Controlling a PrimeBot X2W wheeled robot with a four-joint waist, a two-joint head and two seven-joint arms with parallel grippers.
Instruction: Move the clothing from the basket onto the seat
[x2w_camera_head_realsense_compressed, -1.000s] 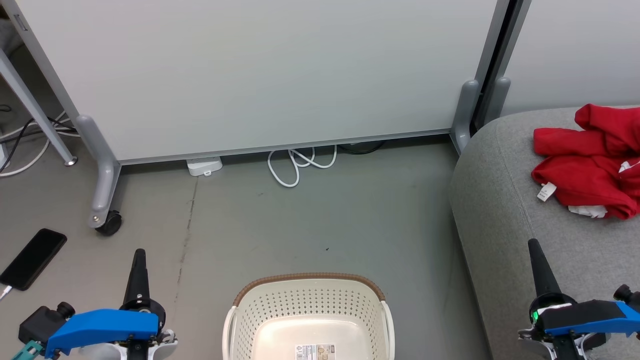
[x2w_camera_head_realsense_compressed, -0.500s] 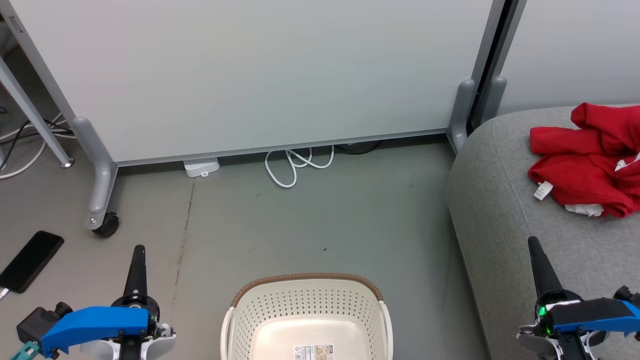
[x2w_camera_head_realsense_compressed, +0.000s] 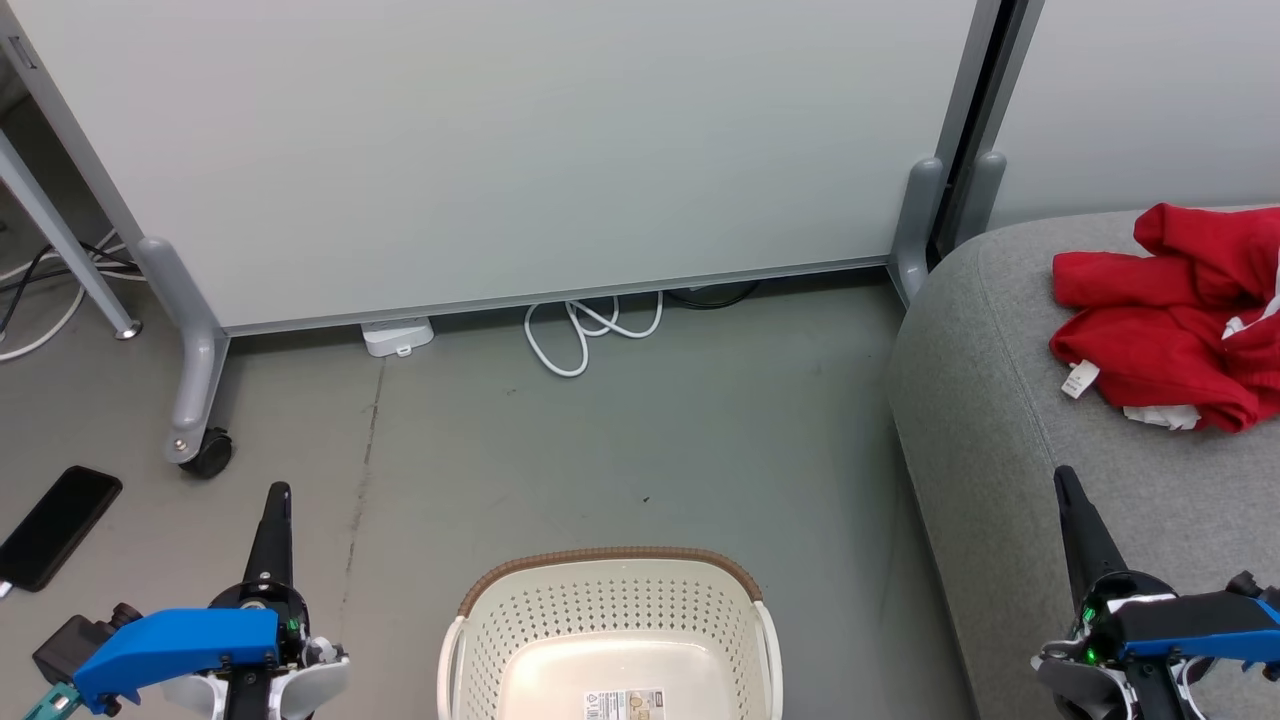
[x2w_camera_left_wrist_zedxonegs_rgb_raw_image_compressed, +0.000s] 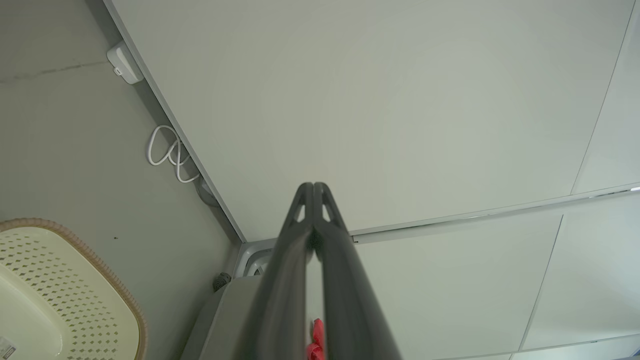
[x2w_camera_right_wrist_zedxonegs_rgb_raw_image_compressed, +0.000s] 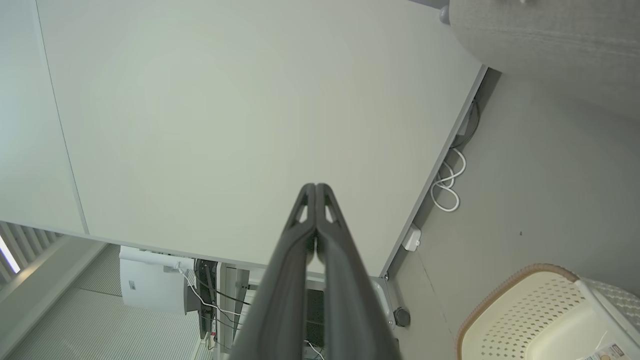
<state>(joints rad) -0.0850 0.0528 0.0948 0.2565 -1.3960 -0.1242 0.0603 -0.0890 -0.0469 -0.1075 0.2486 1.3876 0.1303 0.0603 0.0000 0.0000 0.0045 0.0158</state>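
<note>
The red clothing (x2w_camera_head_realsense_compressed: 1170, 315) lies crumpled on the grey seat (x2w_camera_head_realsense_compressed: 990, 400) at the right, a small white label at its left edge. The cream basket (x2w_camera_head_realsense_compressed: 610, 610) with its brown rim stands on the floor at bottom centre; only a sticker shows on its floor. My left gripper (x2w_camera_head_realsense_compressed: 277, 492) points up at the lower left, shut and holding nothing, left of the basket. My right gripper (x2w_camera_head_realsense_compressed: 1063, 476) is shut and bare over the seat's front edge, below the clothing. Both wrist views show the fingers pressed together: left gripper (x2w_camera_left_wrist_zedxonegs_rgb_raw_image_compressed: 313, 186), right gripper (x2w_camera_right_wrist_zedxonegs_rgb_raw_image_compressed: 316, 186), with the basket (x2w_camera_left_wrist_zedxonegs_rgb_raw_image_compressed: 65, 280) (x2w_camera_right_wrist_zedxonegs_rgb_raw_image_compressed: 530, 310) at their lower edges.
A pale partition panel (x2w_camera_head_realsense_compressed: 500, 150) on grey wheeled feet (x2w_camera_head_realsense_compressed: 195, 400) blocks the far side. A white cable loop (x2w_camera_head_realsense_compressed: 585, 335) and a white adapter (x2w_camera_head_realsense_compressed: 397, 335) lie at its base. A black phone (x2w_camera_head_realsense_compressed: 55, 525) lies on the floor at far left.
The camera has shifted slightly, sliding the whole scene a little left. Both grippers stay shut and sit a bit higher in the view.
</note>
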